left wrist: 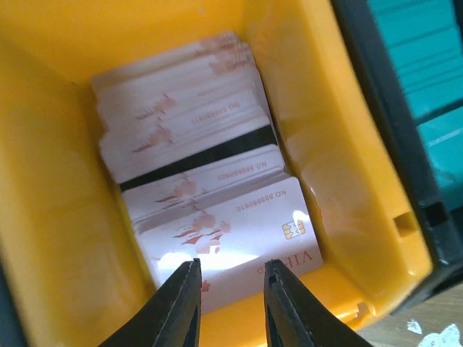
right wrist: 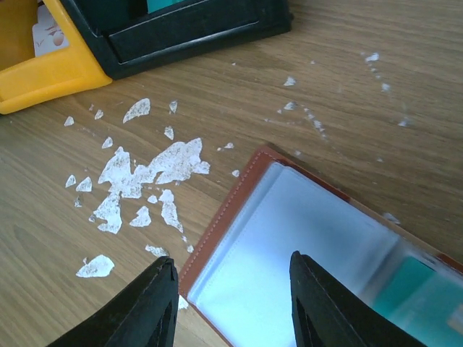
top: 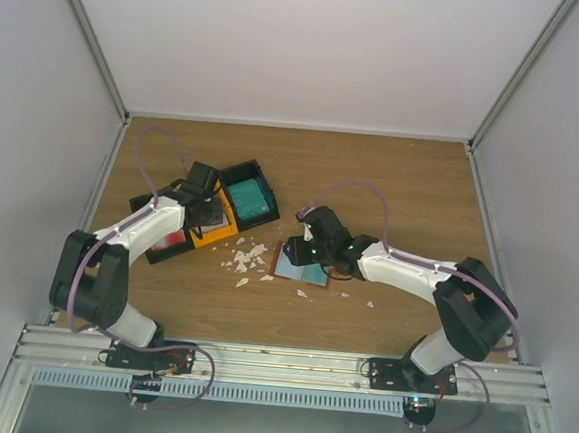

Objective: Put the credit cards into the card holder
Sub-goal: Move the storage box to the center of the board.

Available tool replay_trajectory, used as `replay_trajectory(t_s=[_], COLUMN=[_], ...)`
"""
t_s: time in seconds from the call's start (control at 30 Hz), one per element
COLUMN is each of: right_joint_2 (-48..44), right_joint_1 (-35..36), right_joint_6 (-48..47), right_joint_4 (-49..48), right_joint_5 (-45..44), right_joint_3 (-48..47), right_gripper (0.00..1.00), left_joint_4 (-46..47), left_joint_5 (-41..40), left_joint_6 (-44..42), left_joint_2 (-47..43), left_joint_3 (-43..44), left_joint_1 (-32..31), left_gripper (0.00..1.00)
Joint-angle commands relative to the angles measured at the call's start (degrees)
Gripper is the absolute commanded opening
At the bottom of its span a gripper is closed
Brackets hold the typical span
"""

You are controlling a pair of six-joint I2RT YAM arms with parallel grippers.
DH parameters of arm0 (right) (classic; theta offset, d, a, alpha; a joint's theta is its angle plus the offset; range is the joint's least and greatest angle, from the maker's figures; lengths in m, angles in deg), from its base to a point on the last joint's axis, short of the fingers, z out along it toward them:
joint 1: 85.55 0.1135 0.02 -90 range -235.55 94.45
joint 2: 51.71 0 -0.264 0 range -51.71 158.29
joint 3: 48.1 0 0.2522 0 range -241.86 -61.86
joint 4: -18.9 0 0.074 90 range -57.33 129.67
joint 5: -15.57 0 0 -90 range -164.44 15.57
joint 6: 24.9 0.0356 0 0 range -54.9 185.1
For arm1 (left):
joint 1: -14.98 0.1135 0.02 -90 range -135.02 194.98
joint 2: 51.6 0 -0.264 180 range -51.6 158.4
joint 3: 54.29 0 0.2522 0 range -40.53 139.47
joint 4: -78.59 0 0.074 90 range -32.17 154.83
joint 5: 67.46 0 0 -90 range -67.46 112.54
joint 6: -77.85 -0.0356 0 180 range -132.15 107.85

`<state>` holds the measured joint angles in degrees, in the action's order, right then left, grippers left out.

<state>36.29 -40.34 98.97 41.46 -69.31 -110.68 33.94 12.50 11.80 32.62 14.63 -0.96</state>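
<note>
White credit cards with red marks [left wrist: 192, 166] lie stacked in an orange bin [left wrist: 51, 217]. My left gripper [left wrist: 230, 278] hangs open just above the nearest card [left wrist: 239, 228], holding nothing. Teal cards [top: 248, 199] fill a black bin beside it. The reddish-brown card holder [right wrist: 239, 195] lies open on the table, clear sleeves up, with a teal card [right wrist: 401, 285] in one sleeve. My right gripper [right wrist: 233, 278] is open and empty right over its near corner. In the top view the holder [top: 299, 266] lies under the right gripper [top: 305, 246].
White paper scraps [right wrist: 155, 166] are scattered on the wooden table left of the holder. The black bins [top: 201, 213] stand in a row at the left centre, the orange one [top: 213, 233] among them. The cell's walls surround the table.
</note>
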Motion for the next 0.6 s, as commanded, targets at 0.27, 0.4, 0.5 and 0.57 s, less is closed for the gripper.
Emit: replay_trajectory(t_s=[0.27,0.4,0.5,0.57], right_joint_2=[7.08,7.01,7.00,6.97], right_joint_1=[1.63,1.56,1.47,1.38], right_joint_6=[-0.57,-0.34,-0.12,-0.03], right_joint_4=[-2.16,-2.33,-2.64,-2.92], right_joint_5=[0.29,0.09,0.03,0.02], right_joint_3=[-4.16,-3.38,-2.78,-2.51], right_gripper=[0.44,0.44,0.44,0.44], left_joint_4=[6.94,8.60,8.79,7.89], left_joint_5=[12.34,17.78,20.03,21.18], left_joint_6=[-4.54,-8.94,-11.56,-13.60], left_joint_2=[12.51,14.16,15.30,16.39], left_joint_3=[7.29,8.78,9.54,10.52], left_joint_1=[-0.25,-1.95,-3.04,-3.14], left_gripper=[0.29,0.34,0.37,0.39])
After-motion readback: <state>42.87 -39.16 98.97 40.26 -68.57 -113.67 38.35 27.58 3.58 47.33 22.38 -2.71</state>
